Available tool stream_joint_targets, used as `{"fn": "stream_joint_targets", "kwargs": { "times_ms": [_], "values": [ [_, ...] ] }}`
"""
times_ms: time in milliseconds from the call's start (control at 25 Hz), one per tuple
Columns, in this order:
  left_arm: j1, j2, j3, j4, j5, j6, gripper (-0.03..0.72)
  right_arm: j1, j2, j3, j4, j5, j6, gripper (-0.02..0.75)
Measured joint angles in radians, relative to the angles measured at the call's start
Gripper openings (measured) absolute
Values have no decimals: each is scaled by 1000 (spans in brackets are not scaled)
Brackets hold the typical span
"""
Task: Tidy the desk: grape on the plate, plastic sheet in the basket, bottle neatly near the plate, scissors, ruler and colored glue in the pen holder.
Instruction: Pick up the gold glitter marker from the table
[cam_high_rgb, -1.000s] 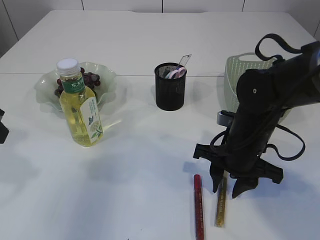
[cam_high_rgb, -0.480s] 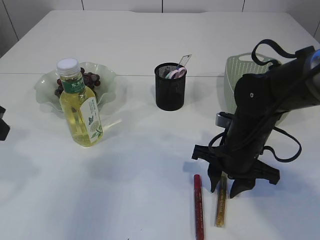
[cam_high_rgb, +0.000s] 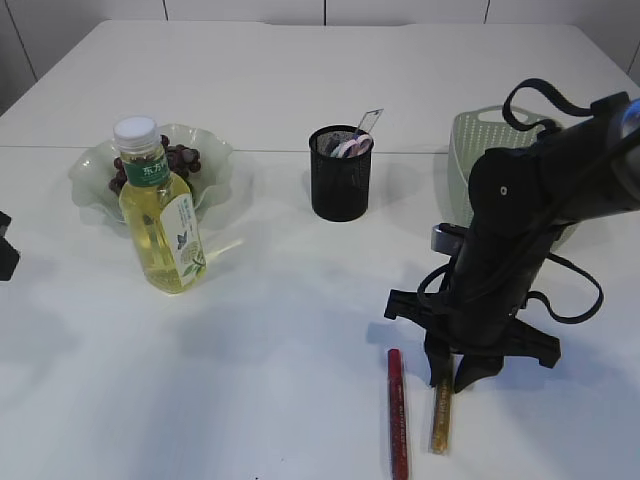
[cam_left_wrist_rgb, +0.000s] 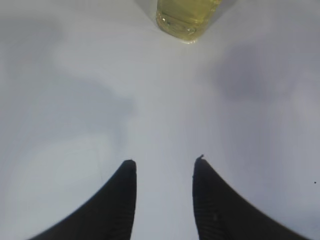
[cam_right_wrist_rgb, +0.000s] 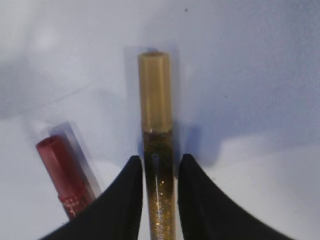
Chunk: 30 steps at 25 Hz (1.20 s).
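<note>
A gold glitter glue stick (cam_high_rgb: 441, 412) lies on the white table, with a red glue stick (cam_high_rgb: 397, 420) just to its left. My right gripper (cam_high_rgb: 452, 384) is down over the gold stick's upper end, and in the right wrist view its fingers are closing on both sides of the gold tube (cam_right_wrist_rgb: 156, 100) while the red stick (cam_right_wrist_rgb: 62, 170) lies outside the left finger. My left gripper (cam_left_wrist_rgb: 164, 161) is open over bare table, facing the bottle's base (cam_left_wrist_rgb: 184, 20). The bottle (cam_high_rgb: 165, 220) stands by the plate (cam_high_rgb: 90, 172) that holds grapes (cam_high_rgb: 183, 158). Pink scissors handles (cam_high_rgb: 350, 146) and a clear ruler (cam_high_rgb: 371, 120) stick out of the black pen holder (cam_high_rgb: 340, 178). The plastic sheet is hidden.
A pale green basket (cam_high_rgb: 468, 150) stands at the right behind my right arm. The pen holder sits in the middle, beyond the glue sticks. The table's front edge is out of view.
My right gripper's fingers have come closer together around the gold glue stick. The arm has dropped slightly. The left arm and all the objects stay where they were.
</note>
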Motion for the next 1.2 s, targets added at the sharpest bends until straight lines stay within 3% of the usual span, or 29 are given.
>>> {"fn": "stream_joint_targets", "kwargs": {
  "times_ms": [280,760,880,1200],
  "values": [
    [0,0,0,0,0,0,275,0,0,0,0,0,0,114],
    [0,0,0,0,-2,0,267,0,-71,0,88,-58,-179,103],
    [0,0,0,0,-2,0,262,-2,-112,0,209,-83,-319,103],
    [0,0,0,-2,12,0,259,-70,-175,0,732,-77,-897,102]
  ]
}}
